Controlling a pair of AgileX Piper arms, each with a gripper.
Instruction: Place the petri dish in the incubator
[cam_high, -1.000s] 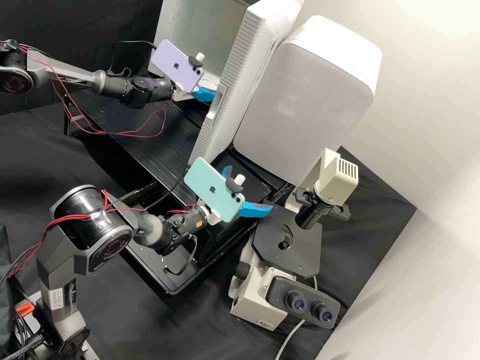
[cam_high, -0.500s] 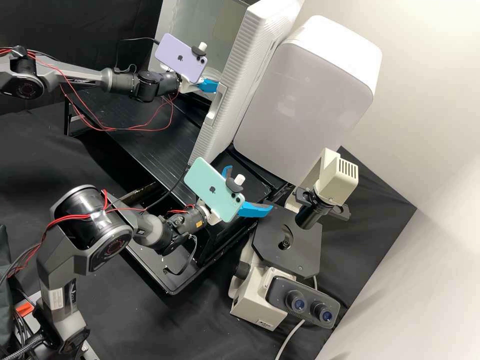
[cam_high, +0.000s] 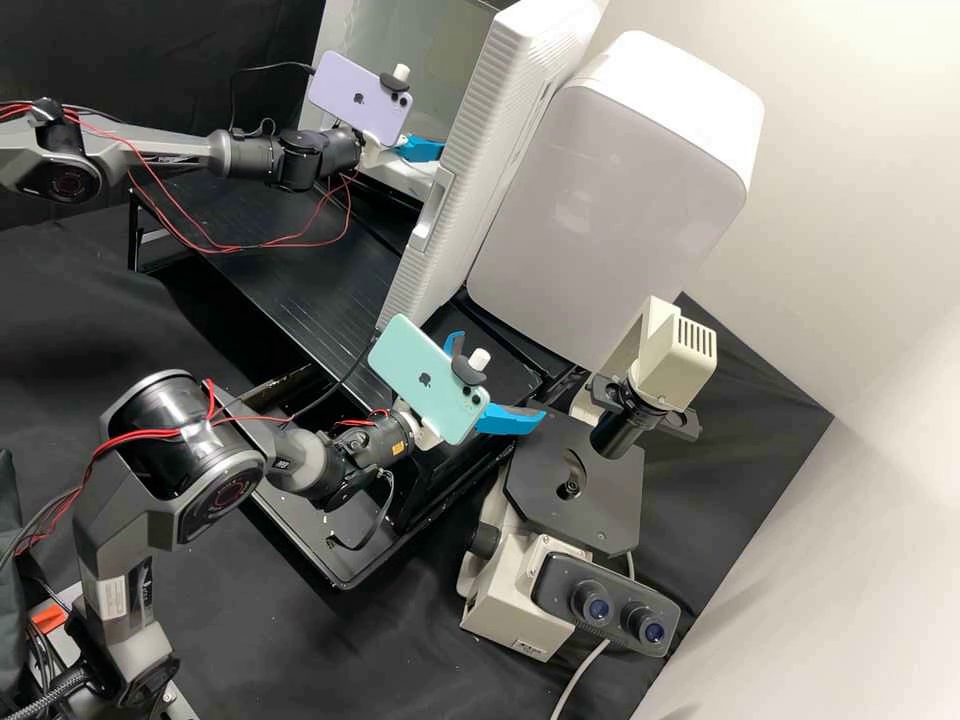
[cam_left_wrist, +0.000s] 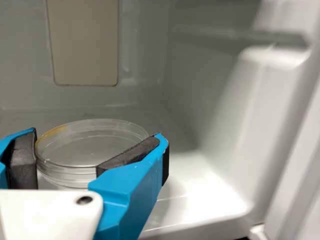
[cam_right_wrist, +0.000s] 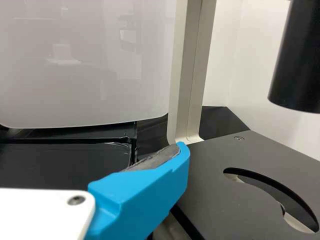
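Where the incubator (cam_high: 610, 190) stands on the counter (cam_high: 300, 290) with its door (cam_high: 480, 140) swung open, the left claw (cam_left_wrist: 85, 157) sits inside the white chamber.

Dish (cam_left_wrist: 85, 142): clear, round, shallow, lying level. It is gripped across its width between the black pads (cam_left_wrist: 127, 155) of the left claw, whose blue fingers are closed onto its wall. It is low in the chamber, near the floor; whether it touches the floor cannot be told.

Left arm (cam_high: 150, 155): stretched across the counter to the chamber mouth.

Right claw (cam_high: 497, 380): fingers spread wide, nothing between them. It is just beside the front lower corner of the incubator, at the edge of the stage (cam_right_wrist: 240, 170).

Microscope (cam_high: 560, 590): pale body, black stage, twin eyepieces, on black cloth beside the counter.
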